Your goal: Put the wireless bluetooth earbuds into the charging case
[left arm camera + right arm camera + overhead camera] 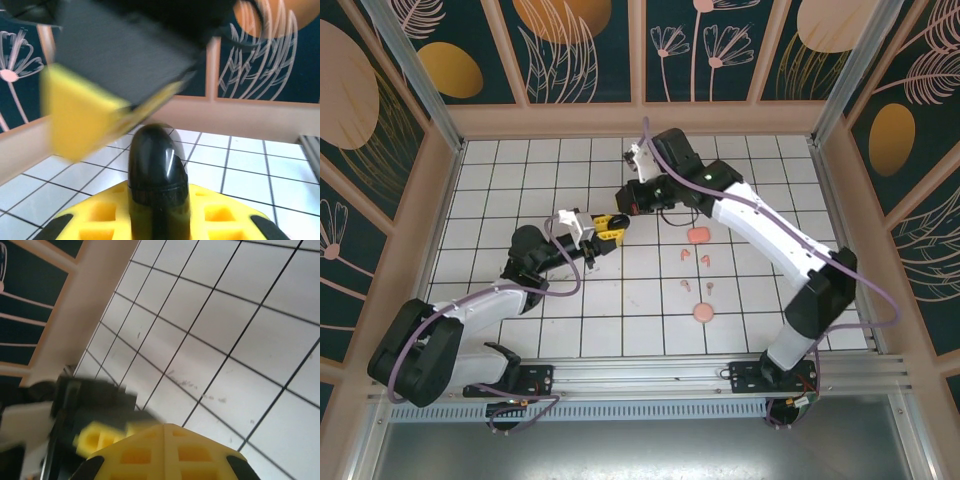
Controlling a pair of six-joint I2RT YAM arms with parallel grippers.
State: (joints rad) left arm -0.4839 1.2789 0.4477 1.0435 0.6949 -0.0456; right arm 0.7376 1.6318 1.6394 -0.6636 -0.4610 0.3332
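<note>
- Four pale pink earbuds (684, 256) loose on the white-tiled counter (520, 180), well right of both sets of jaws, touching neither. Tiny, stemmed, plastic.
- Left jaws pinching black charging case (159, 185) btwn yellow fingers (115, 200). Dome end sticking out fwd, glossy, w/ seam round the middle.
- Right jaws pressed together, yellow tips flush in right wrist view, just beside left jaws. Can't tell if anything is nipped btwn them.
- Two pink cases, smooth rounded pebbles: one (697, 236) beyond the buds, other (703, 313) nearer the arm bases.
- Counter: square tiles, dark grout lines, faint scuffs.
</note>
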